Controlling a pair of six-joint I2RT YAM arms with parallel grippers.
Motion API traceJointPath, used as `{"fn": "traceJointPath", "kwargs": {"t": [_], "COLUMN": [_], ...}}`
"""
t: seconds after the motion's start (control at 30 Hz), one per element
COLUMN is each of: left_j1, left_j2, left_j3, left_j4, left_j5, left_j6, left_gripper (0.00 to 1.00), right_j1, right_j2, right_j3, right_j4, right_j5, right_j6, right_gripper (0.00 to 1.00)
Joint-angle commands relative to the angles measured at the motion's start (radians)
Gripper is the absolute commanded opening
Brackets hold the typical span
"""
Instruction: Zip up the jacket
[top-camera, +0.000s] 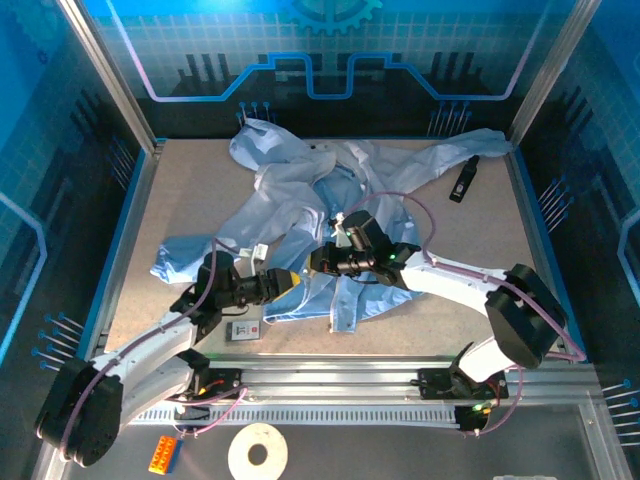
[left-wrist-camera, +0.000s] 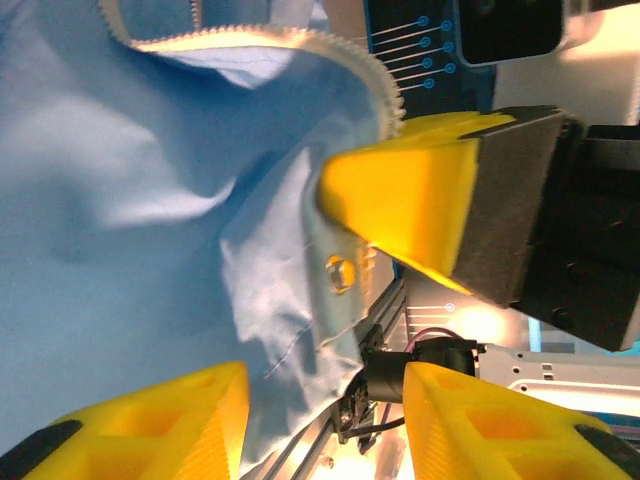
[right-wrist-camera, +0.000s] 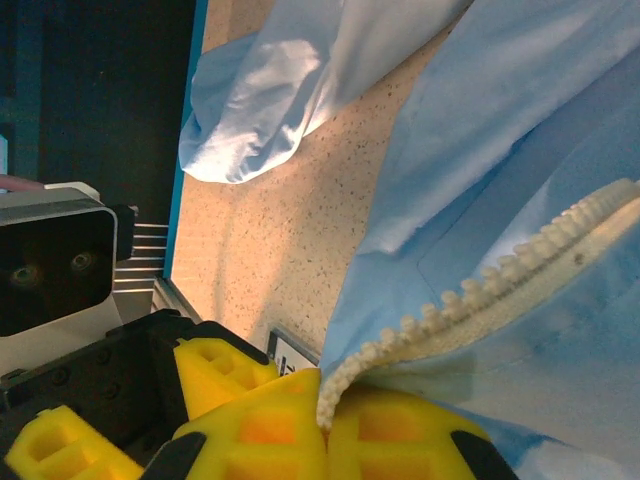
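Note:
The light-blue jacket (top-camera: 330, 215) lies rumpled across the middle of the table, sleeves spread to the back and left. My right gripper (top-camera: 318, 264) is at its near hem, shut on the lower end of the pale toothed zipper strip (right-wrist-camera: 520, 270); the strip runs out from between the pressed yellow fingers (right-wrist-camera: 250, 420). My left gripper (top-camera: 290, 283) faces it from the left, almost touching. Its yellow jaws stand apart, and the jacket's other front corner, with a metal snap (left-wrist-camera: 340, 272), hangs between them. The held zipper edge (left-wrist-camera: 250, 38) curls above, next to the right gripper's finger (left-wrist-camera: 400, 200).
A black oblong device (top-camera: 461, 180) lies at the back right beside a sleeve. A small white card (top-camera: 243, 330) sits near the front edge under the left arm. Off the table in front are a white tape roll (top-camera: 258, 452) and an orange brick (top-camera: 165, 455).

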Motion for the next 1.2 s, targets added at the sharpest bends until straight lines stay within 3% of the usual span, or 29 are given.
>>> {"fn": "traceJointPath", "kwargs": {"t": [0.0,0.07,0.33,0.5,1.07,1.17], "left_j1": [0.009,0.014,0.015,0.017,0.022,0.022], "left_j2": [0.028,0.059,0.158,0.145,0.063,0.056], "left_j3": [0.025,0.036,0.056,0.059,0.074,0.076], "left_j4": [0.063,0.094,0.232,0.214,0.069,0.062], "left_j5": [0.021,0.023,0.06,0.07,0.09,0.094], "left_j6": [-0.035,-0.045,-0.078,-0.064,-0.005,-0.003], "left_gripper": [0.46,0.45,0.17,0.0,0.0,0.0], "right_j1": [-0.009,-0.013,-0.028,-0.037,-0.066,-0.068], "right_j2": [0.02,0.024,0.016,-0.002,-0.01,0.001], "right_j3": [-0.012,-0.012,-0.044,-0.043,-0.024,0.005], "right_j4": [0.063,0.07,0.085,0.061,0.049,0.034], "right_j5": [-0.036,-0.044,-0.056,-0.046,-0.061,-0.066], "right_j6": [0.015,0.018,0.024,0.017,0.008,0.005], "right_gripper": [0.0,0.0,0.0,0.2,0.23,0.15]}}
